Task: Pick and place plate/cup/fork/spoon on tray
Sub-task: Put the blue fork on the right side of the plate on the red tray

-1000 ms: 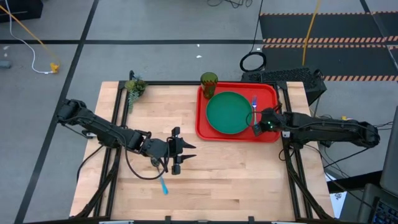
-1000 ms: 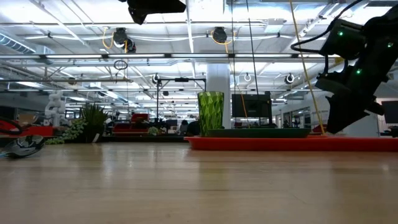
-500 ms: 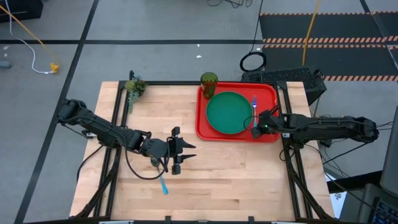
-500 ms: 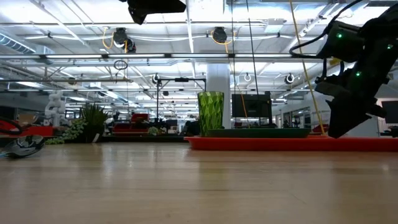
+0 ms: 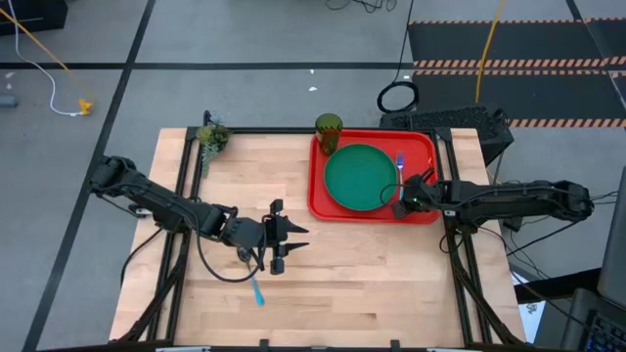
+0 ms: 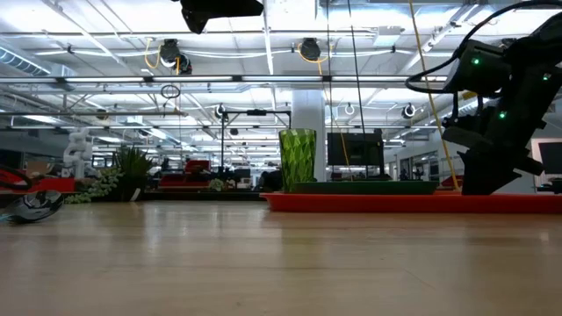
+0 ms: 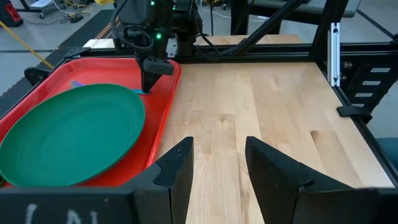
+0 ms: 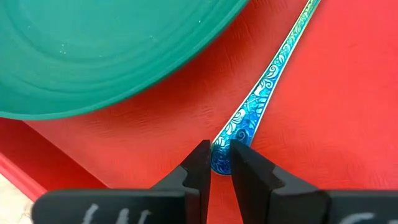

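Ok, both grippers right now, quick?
Left gripper: open, empty, over the table.
Right gripper: part open around the fork handle's end, on the tray.

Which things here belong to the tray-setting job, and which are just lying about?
Job: tray, plate, cup, fork with its handle end between the right gripper's part-open jaws, spoon on the table.
Lying about: plant clump, black ring on the floor.

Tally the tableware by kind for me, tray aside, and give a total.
Plate: 1, on the red tray.
Cup: 1.
Fork: 1, on the tray, its handle end between the right gripper jaws.
Spoon: 1, on the table.
Total: 4.
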### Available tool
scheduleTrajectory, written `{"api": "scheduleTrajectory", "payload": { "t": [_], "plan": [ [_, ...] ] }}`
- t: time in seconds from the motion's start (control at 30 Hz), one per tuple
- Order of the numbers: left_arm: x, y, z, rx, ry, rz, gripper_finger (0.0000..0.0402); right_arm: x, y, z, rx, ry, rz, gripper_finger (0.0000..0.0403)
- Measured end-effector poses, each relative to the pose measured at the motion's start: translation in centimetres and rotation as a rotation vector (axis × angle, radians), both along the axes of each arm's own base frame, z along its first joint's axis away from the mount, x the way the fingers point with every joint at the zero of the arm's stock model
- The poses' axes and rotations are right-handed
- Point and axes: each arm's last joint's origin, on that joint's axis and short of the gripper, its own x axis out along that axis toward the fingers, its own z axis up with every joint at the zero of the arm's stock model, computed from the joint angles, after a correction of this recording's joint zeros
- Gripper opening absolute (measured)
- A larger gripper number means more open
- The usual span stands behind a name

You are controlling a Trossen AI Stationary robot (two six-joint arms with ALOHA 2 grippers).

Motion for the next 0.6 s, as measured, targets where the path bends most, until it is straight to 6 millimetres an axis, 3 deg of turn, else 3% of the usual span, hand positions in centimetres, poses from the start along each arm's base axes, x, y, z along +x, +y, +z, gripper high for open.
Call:
{"api": "scheduleTrajectory", "payload": {
  "t": [0.6],
  "plan": [
    [0.00,0.01,0.00,0.003,0.001,-0.001,0.0150,-0.10,0.02,-0.05,0.002,0.010,-0.001,0.0054]
  ]
}}
